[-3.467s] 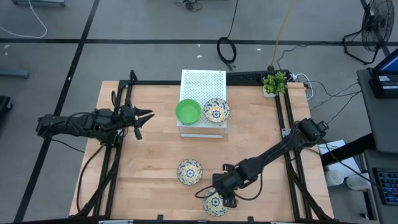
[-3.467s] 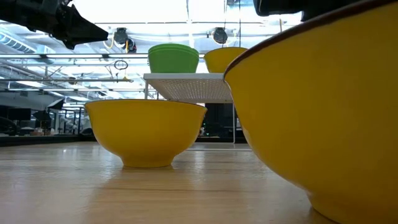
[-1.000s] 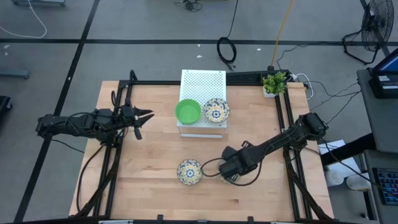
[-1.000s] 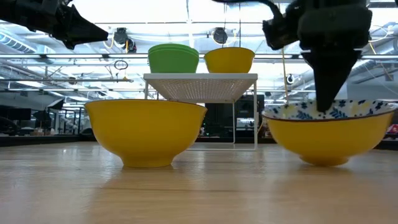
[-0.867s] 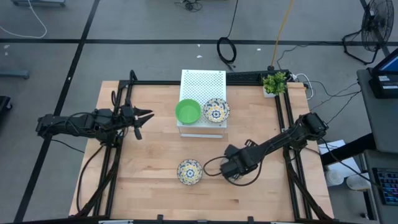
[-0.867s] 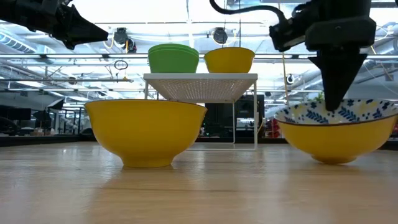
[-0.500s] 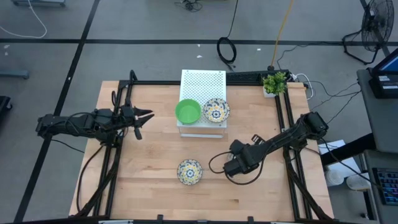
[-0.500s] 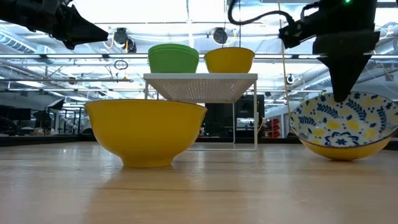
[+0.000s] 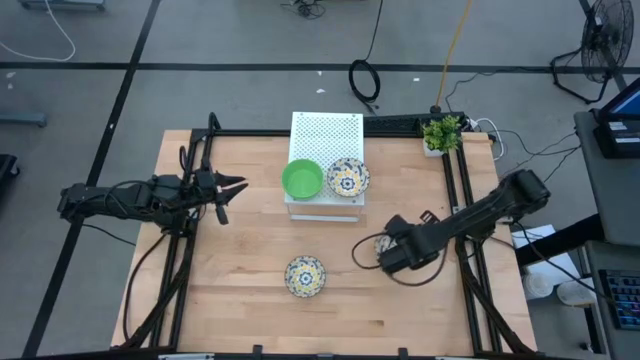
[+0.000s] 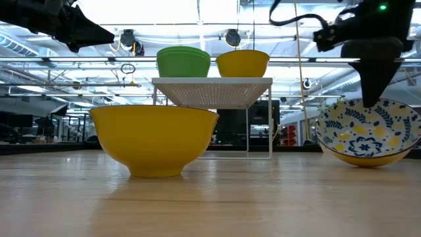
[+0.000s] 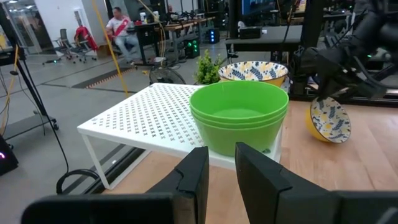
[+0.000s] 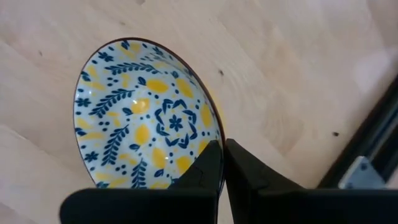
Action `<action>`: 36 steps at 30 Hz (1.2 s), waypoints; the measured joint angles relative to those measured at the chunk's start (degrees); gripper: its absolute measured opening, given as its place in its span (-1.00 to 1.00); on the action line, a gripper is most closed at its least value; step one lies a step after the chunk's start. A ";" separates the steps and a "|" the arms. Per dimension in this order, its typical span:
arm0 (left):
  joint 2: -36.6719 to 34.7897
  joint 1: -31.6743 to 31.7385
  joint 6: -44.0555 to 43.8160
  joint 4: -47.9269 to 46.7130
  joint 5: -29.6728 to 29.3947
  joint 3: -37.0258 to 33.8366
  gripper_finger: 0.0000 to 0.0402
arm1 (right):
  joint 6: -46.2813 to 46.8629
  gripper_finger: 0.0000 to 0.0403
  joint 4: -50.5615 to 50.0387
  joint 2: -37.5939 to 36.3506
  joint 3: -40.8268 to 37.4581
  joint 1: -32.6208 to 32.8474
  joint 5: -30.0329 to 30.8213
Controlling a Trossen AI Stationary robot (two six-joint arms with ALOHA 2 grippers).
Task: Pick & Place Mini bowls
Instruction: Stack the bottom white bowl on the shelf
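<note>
Gripping floral bowl (image 9: 383, 245) rim, right tool (image 9: 392, 256) over bare table (image 9: 240, 260) centre-right

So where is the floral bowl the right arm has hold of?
The floral bowl is pinched at its rim by the right tool and tilted on edge, over the table's right half in the high view, right of the white perforated box.
</note>
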 joint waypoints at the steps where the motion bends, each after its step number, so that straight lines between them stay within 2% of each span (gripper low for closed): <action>1: 0.00 0.00 -0.02 0.04 0.00 0.02 -0.57 | 0.76 -0.99 1.19 -1.81 -1.74 0.06 0.22; 10: 0.00 0.02 0.00 0.00 0.00 0.00 -0.57 | 9.86 -1.00 10.93 -19.01 -19.65 0.27 3.15; 15: 0.00 0.01 -0.01 0.02 -0.02 0.00 -0.57 | 16.85 -0.99 14.73 -25.59 -28.79 0.27 5.15; 19: 0.00 0.00 0.00 0.02 -0.02 0.00 -0.57 | 18.35 -0.99 19.37 -29.42 -34.35 0.25 8.10; 28: 0.00 0.02 0.00 0.00 -0.02 0.00 -0.57 | 16.15 -1.00 28.75 -34.14 -39.39 0.25 17.37; 36: 0.00 0.01 0.00 -0.06 -0.02 0.00 -0.57 | 13.60 -1.00 30.45 -36.14 -39.81 0.25 20.98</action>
